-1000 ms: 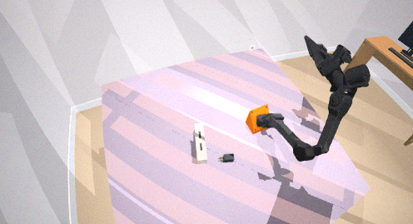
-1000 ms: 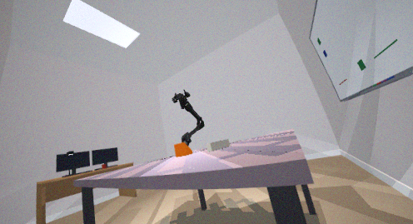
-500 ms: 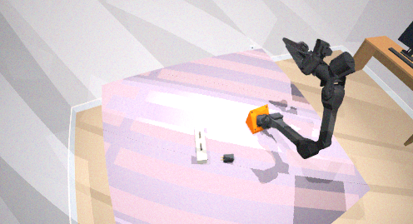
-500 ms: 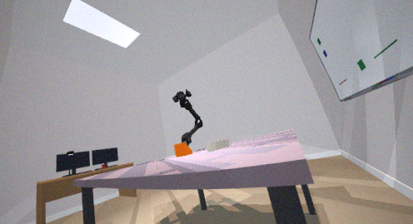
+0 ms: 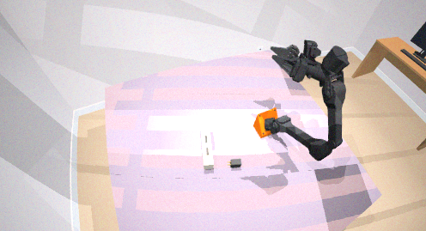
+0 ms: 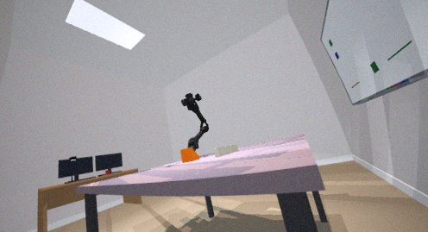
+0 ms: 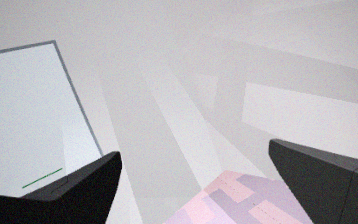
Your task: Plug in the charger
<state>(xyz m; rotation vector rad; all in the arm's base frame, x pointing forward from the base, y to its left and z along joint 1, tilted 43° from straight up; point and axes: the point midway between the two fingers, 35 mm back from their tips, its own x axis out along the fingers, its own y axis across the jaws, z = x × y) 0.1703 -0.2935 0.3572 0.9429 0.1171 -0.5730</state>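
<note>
The white power strip lies on the table, with two dark outlets in a row along its top in the top view. The dark charger lies on the table just right of the strip's near end, apart from it. Its brass prongs point left, toward the strip. The charger cannot be made out in the exterior view. My gripper is open and empty, raised high above the table and far from the charger and strip. The wrist view shows neither the charger nor the strip.
The pink and lilac striped table carries an orange block at the arm's base. A wooden desk with monitors stands off to the side. A whiteboard hangs on a wall.
</note>
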